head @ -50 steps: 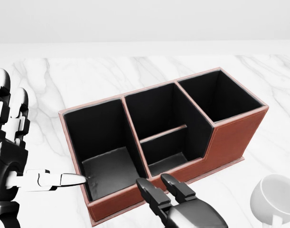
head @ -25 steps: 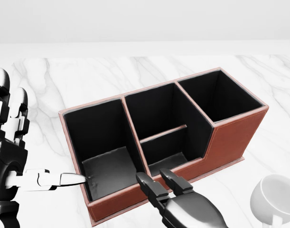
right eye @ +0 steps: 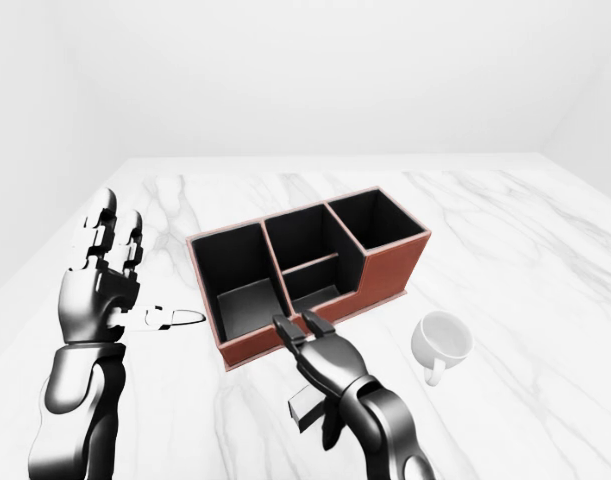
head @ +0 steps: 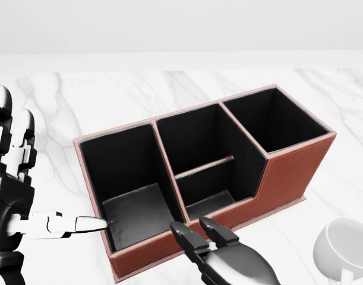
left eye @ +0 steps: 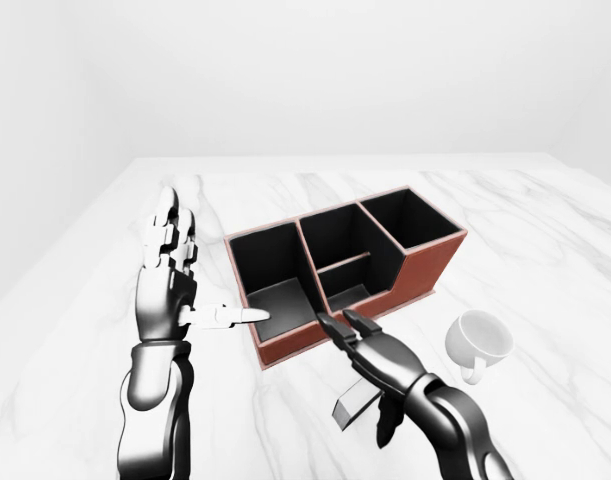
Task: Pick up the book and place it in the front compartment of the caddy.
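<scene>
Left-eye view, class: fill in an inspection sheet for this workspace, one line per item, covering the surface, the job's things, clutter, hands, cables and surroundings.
Surface: white marble table.
Job's things: red-brown caddy with a black lining stands upright; nothing seen in its compartments. A flat white slab, possibly the book, shows under the right hand.
Clutter: white mug right of the caddy, apart from it.
Grippers: left hand open, fingers raised, thumb pointing at the caddy's left end. Right hand is just below the caddy; its grip on the slab cannot be told.
Cables: nothing seen.
Surroundings: plain pale wall.
</scene>
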{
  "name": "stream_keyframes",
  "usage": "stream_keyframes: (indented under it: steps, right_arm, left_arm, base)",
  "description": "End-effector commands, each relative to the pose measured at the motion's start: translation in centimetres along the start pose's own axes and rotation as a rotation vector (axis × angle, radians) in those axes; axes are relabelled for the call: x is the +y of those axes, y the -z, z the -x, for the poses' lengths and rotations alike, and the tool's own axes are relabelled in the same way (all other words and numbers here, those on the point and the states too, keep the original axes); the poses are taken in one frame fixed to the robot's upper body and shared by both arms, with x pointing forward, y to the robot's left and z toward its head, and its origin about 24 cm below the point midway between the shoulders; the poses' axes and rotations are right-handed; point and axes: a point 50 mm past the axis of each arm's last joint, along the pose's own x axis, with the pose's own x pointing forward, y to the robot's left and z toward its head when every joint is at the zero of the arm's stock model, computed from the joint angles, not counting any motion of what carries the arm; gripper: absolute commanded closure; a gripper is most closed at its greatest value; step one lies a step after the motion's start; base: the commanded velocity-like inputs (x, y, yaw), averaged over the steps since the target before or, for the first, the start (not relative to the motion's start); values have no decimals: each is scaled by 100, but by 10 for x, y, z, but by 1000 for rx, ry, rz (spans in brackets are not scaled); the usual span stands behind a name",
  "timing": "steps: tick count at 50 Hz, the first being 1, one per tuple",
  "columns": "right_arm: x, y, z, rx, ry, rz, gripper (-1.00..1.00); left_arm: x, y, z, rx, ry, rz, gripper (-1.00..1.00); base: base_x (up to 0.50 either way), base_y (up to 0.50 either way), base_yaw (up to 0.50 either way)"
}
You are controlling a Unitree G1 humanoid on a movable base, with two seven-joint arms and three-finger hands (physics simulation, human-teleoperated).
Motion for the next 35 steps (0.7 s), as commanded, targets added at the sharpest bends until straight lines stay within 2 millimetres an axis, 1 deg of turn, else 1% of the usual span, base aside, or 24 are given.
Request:
stream_keyframes:
  steps: [1,19,35]
  right_arm:
    - [6,6,-3,22,-33,-11,-100]
    - [13,14,-9,47,-72,-25,-100]
    - [20,19,-11,66,-96,-31,-100]
  left_arm:
    - [0,1,0,7,0,0,-100]
    - [0,4,0,16,-1,1,-100]
    - [0,1,0,2,-1,0,-100]
  base:
    - [0,0,0]
    - [0,0,0]
    - [0,0,0]
